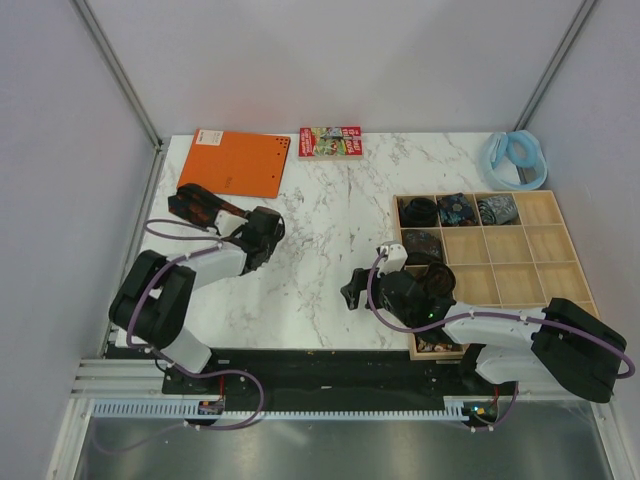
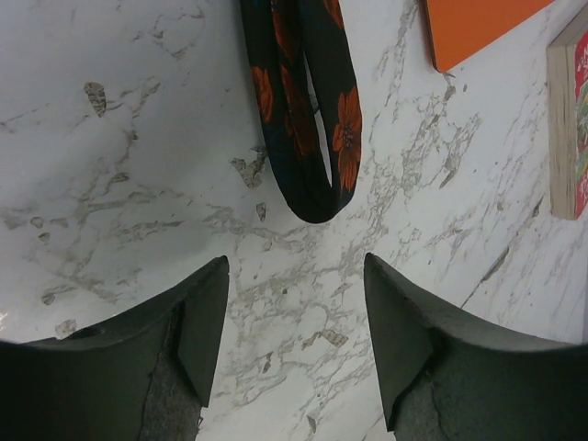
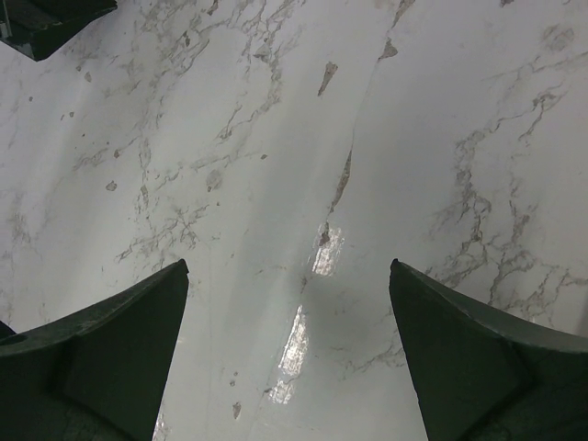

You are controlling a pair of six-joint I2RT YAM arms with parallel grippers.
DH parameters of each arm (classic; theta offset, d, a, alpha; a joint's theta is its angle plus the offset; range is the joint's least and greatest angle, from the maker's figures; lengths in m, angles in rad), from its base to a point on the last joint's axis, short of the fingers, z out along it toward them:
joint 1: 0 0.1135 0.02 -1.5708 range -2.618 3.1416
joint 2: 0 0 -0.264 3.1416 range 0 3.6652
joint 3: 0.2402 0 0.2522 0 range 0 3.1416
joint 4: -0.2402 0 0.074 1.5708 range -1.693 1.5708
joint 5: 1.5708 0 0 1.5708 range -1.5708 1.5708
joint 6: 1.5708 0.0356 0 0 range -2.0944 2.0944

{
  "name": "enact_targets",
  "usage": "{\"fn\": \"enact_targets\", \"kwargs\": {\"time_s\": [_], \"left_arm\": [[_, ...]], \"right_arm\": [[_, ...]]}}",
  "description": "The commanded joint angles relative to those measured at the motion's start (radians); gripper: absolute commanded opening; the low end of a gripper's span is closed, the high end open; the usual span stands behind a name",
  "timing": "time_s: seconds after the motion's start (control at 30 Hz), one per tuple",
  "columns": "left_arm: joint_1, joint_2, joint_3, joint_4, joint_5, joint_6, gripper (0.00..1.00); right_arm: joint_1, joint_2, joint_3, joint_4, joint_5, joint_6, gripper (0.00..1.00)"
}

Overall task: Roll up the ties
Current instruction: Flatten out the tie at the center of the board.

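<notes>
A black tie with orange-red flowers (image 1: pixel 203 206) lies folded on the marble table (image 1: pixel 320 230) at the left. In the left wrist view its looped end (image 2: pixel 308 119) lies just ahead of my fingers. My left gripper (image 1: pixel 262 225) (image 2: pixel 294 271) is open and empty, a short way off that loop. My right gripper (image 1: pixel 353 291) (image 3: pixel 287 271) is open and empty over bare marble, left of the wooden tray (image 1: pixel 520 262). Several coiled dark and blue ties (image 1: pixel 458 208) sit in the tray's far compartments.
An orange notebook (image 1: pixel 240 163) (image 2: pixel 478 28) lies at the back left, a small colourful book (image 1: pixel 330 141) (image 2: pixel 571 119) beside it. A pale blue ring (image 1: pixel 515 155) lies at the back right. White walls enclose the table. A dark object (image 3: pixel 46 23) shows at the right wrist view's top left corner.
</notes>
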Motion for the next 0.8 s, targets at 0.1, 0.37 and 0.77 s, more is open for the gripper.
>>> {"fn": "enact_targets", "kwargs": {"time_s": [0.1,0.37,0.77], "left_arm": [[-0.007,0.104,0.099,0.013,-0.114,-0.072,0.65],[-0.006,0.159,0.167,-0.036,-0.164,-0.066,0.57],[-0.009,0.196,0.202,-0.154,-0.152,-0.118,0.52]], "right_arm": [[0.004,0.003,-0.010,0.057,-0.013,-0.017,0.98],[0.004,0.017,-0.002,0.068,-0.028,-0.027,0.98],[0.004,0.015,-0.005,0.071,-0.028,-0.027,0.98]]}}
